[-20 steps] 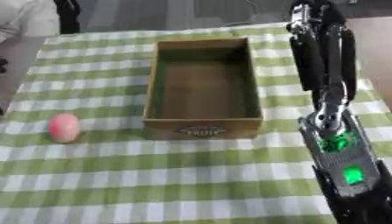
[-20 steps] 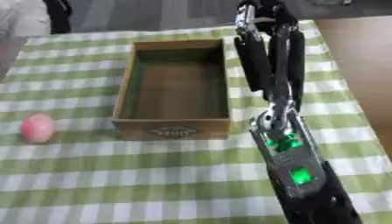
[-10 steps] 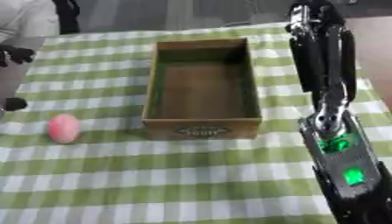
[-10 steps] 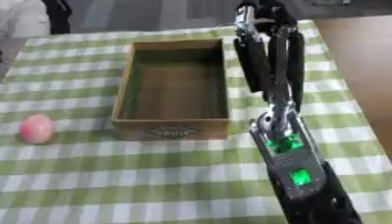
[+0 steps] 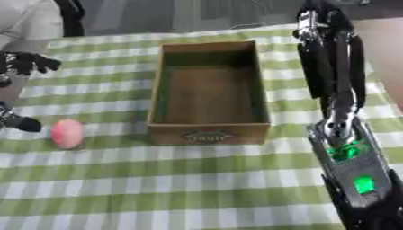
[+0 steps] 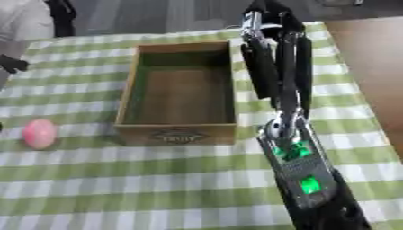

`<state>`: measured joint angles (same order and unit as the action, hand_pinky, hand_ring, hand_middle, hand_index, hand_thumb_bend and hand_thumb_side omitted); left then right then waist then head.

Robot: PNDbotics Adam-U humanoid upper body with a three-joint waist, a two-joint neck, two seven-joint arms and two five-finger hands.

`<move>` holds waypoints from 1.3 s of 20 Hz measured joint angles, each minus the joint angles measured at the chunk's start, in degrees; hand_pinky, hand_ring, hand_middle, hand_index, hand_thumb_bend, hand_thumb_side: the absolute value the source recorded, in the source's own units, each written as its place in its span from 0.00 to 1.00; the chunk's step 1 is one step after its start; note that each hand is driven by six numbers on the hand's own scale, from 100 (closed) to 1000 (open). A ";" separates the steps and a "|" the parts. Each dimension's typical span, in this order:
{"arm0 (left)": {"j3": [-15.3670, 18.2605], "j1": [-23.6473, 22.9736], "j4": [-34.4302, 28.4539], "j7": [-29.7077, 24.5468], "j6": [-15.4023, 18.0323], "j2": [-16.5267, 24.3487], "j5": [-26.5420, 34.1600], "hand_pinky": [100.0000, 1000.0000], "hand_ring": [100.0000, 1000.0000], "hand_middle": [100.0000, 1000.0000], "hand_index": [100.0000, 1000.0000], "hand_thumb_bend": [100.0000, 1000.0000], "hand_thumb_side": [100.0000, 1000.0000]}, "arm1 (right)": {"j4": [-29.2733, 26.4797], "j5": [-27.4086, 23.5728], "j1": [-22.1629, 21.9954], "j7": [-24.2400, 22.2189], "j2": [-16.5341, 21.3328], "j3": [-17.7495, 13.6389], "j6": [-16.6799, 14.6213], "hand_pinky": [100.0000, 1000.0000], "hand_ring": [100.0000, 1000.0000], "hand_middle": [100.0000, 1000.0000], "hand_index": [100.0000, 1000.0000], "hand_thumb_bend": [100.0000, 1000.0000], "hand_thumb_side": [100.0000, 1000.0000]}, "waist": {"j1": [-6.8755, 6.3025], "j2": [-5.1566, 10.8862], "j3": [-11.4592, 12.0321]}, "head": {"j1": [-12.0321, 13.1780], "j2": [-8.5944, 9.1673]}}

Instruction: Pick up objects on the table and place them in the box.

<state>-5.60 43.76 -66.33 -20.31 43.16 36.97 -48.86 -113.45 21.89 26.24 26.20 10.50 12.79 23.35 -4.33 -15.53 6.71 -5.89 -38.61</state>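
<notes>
Covering the table (image 5: 197, 193) is a green checked cloth, bare in front of the box (image 5: 208, 92). In the left eye view the box is sitting mid-table with nothing inside, and a pink object (image 5: 68, 133) is lying to its left near the edge. The left hand (image 5: 20, 67) is showing there, fingers spread, holding nothing, to the left of the object. In the right eye view the right arm (image 6: 287, 134) is staying beside the box; I cannot tell its hand's state.

both eyes look steeply down from the head; near; they share the box (image 5: 208, 92) and checked cloth (image 5: 197, 179)
</notes>
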 measured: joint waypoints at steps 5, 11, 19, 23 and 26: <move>-1.60 -1.59 0.88 -0.15 -0.16 -0.75 -0.34 0.65 0.80 0.85 1.00 0.64 1.00 | 0.00 -0.15 0.00 0.07 0.01 0.00 -0.07 0.85 0.64 0.64 0.83 0.00 0.93 | 0.06 -0.05 0.32 | 0.17 0.02; -1.95 -1.91 1.76 -1.30 -1.30 -1.66 0.91 0.63 0.76 0.75 1.00 0.63 0.95 | 0.00 -0.24 0.01 0.02 0.24 0.00 -0.02 0.85 0.64 0.64 0.83 0.00 0.93 | 0.23 -0.39 0.41 | 0.19 0.19; -2.30 -0.27 1.75 -1.75 -1.75 -3.89 -0.30 0.61 0.73 0.69 0.96 0.67 0.92 | 0.00 -0.28 0.05 -0.17 0.33 0.03 0.17 0.85 0.64 0.64 0.83 0.00 0.93 | 0.42 -0.45 0.68 | 0.51 0.19; -2.47 -0.11 1.61 -1.20 -1.20 -4.06 -2.64 0.60 0.70 0.63 0.89 0.68 0.87 | 0.00 -0.33 0.05 -0.18 0.34 0.22 0.17 0.85 0.64 0.64 0.83 0.00 0.93 | 0.27 -0.60 0.71 | 0.73 0.19; -2.69 -0.11 2.33 -0.50 -0.50 -4.21 -5.41 0.61 0.70 0.60 0.86 0.72 0.81 | 0.00 -0.35 0.05 -0.21 0.34 0.34 0.15 0.85 0.64 0.64 0.83 0.00 0.93 | 0.26 -0.70 0.69 | 0.77 0.19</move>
<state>-8.29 43.65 -64.00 -20.82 42.66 32.76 -54.27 -113.45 21.53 26.29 25.99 10.84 13.13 23.50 -4.07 -16.23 7.40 -5.12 -38.42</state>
